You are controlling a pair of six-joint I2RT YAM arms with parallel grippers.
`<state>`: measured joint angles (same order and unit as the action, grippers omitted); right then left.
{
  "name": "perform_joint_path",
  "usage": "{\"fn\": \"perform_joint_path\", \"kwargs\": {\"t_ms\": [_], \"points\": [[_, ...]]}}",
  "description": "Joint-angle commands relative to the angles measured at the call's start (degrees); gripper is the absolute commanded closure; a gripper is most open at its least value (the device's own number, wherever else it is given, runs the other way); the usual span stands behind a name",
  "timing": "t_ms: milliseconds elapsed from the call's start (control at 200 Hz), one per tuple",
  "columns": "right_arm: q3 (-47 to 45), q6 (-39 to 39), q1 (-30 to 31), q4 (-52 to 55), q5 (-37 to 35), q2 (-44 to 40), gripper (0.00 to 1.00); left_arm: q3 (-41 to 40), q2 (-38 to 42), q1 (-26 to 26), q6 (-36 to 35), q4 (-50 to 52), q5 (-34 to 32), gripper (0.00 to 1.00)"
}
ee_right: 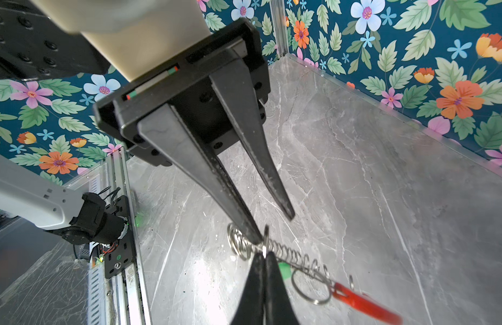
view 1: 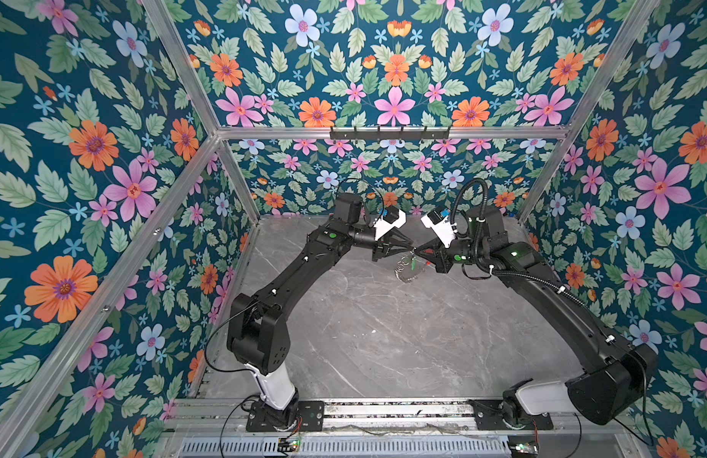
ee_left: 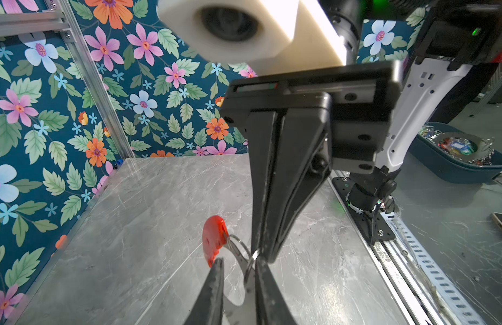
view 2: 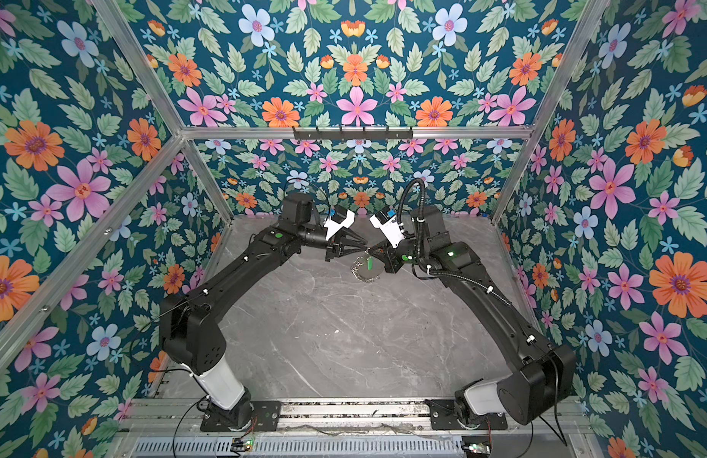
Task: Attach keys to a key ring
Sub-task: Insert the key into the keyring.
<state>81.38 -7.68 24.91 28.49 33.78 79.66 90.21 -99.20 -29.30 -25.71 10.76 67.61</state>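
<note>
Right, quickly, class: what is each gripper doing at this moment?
Left gripper: open, holding nothing.
Right gripper: closed on the key ring.

Key ring (view 1: 408, 273): thin grey metal hoop strung with small silver rings (ee_right: 293, 254) and a red plastic arc (ee_right: 365, 305). It hangs tilted above the marble tabletop (view 1: 383, 337), near the rear edge. Key (ee_right: 285, 270): light green head, just beside the hoop wire. Attachment cannot be told.
</note>
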Motion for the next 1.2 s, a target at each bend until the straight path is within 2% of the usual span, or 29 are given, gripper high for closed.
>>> {"fn": "perform_joint_path", "kwargs": {"t_ms": [0, 150, 330, 455, 691, 746, 806, 906, 1046, 1121, 1196], "points": [[0.52, -0.84, 0.07, -1.11, 1.2, -0.09, 1.0, 0.32, -0.13, -0.06, 0.49, 0.01, 1.67, 0.78], [0.53, -0.75, 0.21, -1.25, 1.47, -0.18, 1.0, 0.55, -0.32, -0.11, 0.65, 0.69, 2.26, 0.79], [0.54, -0.75, 0.23, -1.57, 1.03, -0.27, 1.0, 1.29, -0.93, -0.23, 0.75, 2.23, 3.63, 0.87], [0.88, -0.73, 0.22, -1.74, 0.94, -0.33, 1.0, 1.3, -1.09, -0.41, 0.84, 2.51, 4.41, 1.0], [0.62, 0.43, 0.22, -3.0, 0.72, -0.43, 1.0, 0.4, -0.51, -0.67, 1.46, 0.65, 4.7, 1.0], [-0.49, 2.21, 0.19, -4.6, -0.53, -1.24, 1.0, -1.62, 0.49, -0.59, 6.57, -5.87, 3.49, 1.0], [-2.54, 4.45, 0.0, -7.37, -3.27, -2.83, 0.81, -5.78, 2.11, -0.5, 16.49, -18.18, 0.48, 1.0], [-7.72, 8.41, -0.74, -13.85, -6.57, -6.66, 0.66, -13.9, 4.19, -0.25, 33.64, -43.47, -3.98, 1.0], [-14.46, 15.22, -4.11, -22.97, -6.1, -11.17, 0.64, -19.3, 3.43, -0.4, 52.08, -69.61, -10.06, 1.0], [-16.69, 18.42, -6.18, -26.33, -6.09, -12.14, 0.64, -21.51, 2.68, -0.56, 58.56, -80.07, -13.78, 1.0], [-16.67, 19.46, -6.94, -26.95, -5.87, -11.88, 0.65, -23.07, 1.87, -1.05, 61.84, -87.61, -16.55, 1.0]]}}
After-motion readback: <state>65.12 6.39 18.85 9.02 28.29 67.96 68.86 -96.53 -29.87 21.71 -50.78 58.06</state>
